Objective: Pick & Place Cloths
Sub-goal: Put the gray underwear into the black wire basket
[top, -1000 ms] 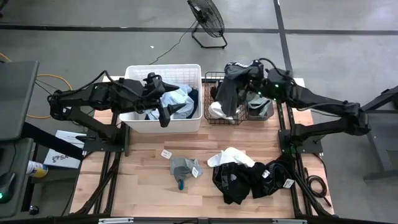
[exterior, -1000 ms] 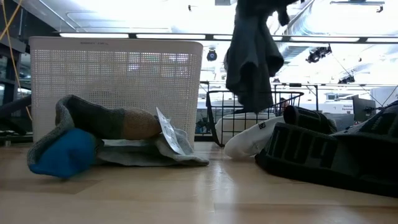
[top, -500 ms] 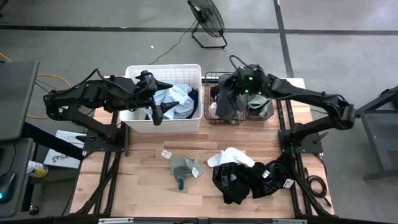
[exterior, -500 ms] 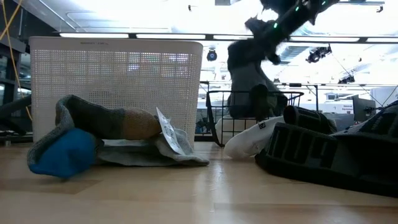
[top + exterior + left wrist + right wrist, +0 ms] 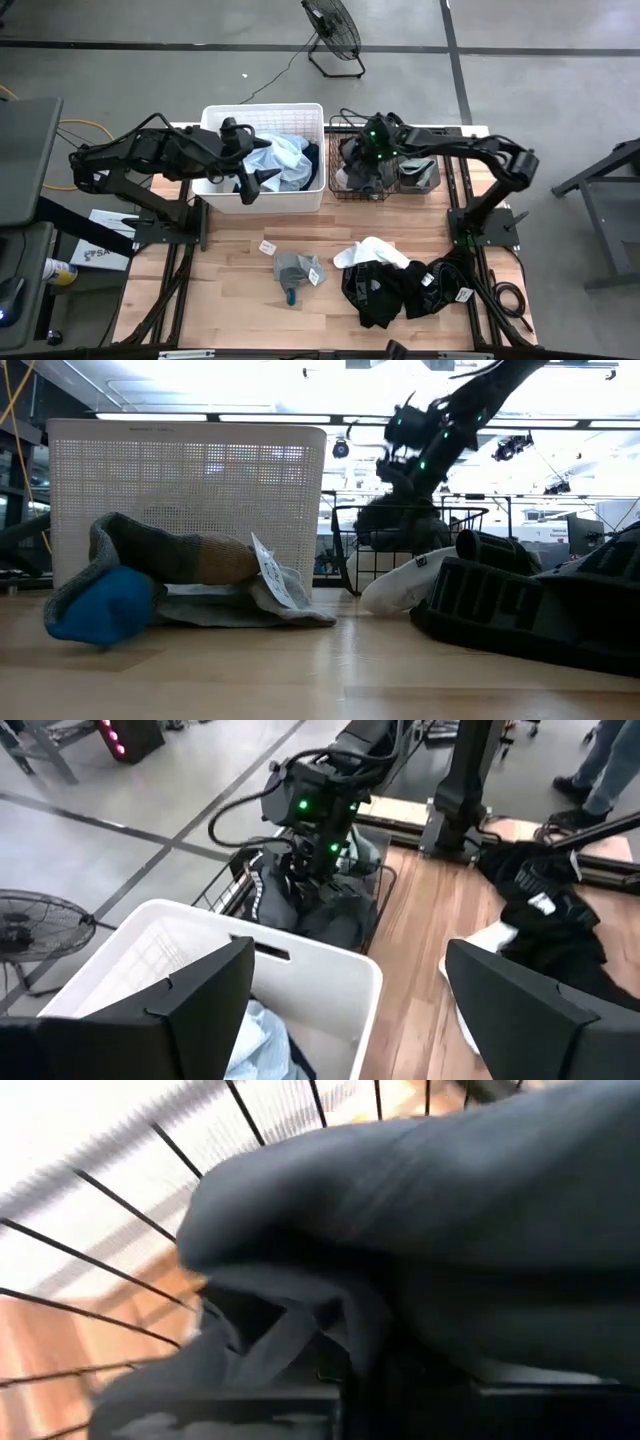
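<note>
Right end effector (image 5: 368, 150): lowering into the black wire basket (image 5: 345, 124), seemingly gripping the grey cloth (image 5: 330, 910), though finger state impossible to tell.
Left end effector (image 5: 252, 182): hovering released over the white tub (image 5: 262, 112).
Risk: fabric snagging on wires, draping over the rim, dragging out on retreat.
Remaining cloths (image 5: 400, 285): lying on the worktop (image 5: 220, 300).

Grey cloth (image 5: 362, 170) in wire basket (image 5: 345, 125).
</note>
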Tool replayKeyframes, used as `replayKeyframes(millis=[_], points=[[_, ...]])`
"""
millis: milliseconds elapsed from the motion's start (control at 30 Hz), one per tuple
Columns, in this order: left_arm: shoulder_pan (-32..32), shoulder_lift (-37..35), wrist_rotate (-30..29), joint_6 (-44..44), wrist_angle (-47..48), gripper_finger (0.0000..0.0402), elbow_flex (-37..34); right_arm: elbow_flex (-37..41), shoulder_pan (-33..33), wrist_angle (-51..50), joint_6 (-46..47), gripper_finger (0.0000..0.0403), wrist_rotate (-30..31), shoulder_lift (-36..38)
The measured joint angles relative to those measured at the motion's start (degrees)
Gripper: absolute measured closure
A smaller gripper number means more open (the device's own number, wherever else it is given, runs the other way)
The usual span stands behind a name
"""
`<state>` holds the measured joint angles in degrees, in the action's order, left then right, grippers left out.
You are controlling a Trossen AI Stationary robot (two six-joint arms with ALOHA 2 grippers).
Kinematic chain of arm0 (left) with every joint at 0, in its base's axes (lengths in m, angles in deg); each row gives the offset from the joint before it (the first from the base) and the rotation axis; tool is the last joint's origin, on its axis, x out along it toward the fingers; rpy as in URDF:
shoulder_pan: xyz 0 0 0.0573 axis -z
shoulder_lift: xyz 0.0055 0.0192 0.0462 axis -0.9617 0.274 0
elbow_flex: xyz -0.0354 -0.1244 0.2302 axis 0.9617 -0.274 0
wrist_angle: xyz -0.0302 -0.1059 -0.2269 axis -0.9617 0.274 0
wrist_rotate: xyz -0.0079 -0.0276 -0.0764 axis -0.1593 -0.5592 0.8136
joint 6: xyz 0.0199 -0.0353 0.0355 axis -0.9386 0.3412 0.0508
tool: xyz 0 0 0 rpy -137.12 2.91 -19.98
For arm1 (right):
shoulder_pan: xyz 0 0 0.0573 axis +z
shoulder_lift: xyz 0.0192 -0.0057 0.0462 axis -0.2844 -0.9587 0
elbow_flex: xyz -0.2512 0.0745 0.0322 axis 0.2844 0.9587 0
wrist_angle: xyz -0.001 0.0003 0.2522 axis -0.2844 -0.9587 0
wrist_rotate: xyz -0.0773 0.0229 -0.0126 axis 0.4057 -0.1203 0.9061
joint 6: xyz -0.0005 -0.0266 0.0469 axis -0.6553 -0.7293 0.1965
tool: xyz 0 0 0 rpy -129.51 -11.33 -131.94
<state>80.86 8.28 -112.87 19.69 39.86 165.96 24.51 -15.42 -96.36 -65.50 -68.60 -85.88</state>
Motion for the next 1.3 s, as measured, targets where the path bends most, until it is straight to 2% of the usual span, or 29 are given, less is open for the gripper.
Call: replayKeyframes(millis=[267,533,667,1033,1167,1300], points=[[0.0,0.0,1.16,0.08,2.98,0.0078,0.0,-0.04,-0.02,-2.52,-0.22,0.0399,-1.54,-5.59],[0.0,0.02,1.38,0.08,5.14,0.0078,0.0,-0.07,0.07,-3.8,1.43,0.0371,-1.34,-5.04],[-0.02,0.02,1.61,0.08,6.33,0.0078,0.0,-0.07,0.04,-3.69,1.51,0.0325,-3.22,-2.92],[-0.02,0.04,3.06,-1.34,6.96,0.0078,0.0,-0.04,-0.09,-3.3,7.84,0.0138,-6.96,5.15],[-0.02,0.04,3.52,-1.42,7.02,0.0078,0.0,-0.04,-0.07,-3.34,10.66,0.0106,-7.46,8.85],[-0.02,0.04,5.1,-1.47,7.03,0.0078,0.0,-0.04,0.57,-5.17,12.96,0.0098,-7.72,13.22]])
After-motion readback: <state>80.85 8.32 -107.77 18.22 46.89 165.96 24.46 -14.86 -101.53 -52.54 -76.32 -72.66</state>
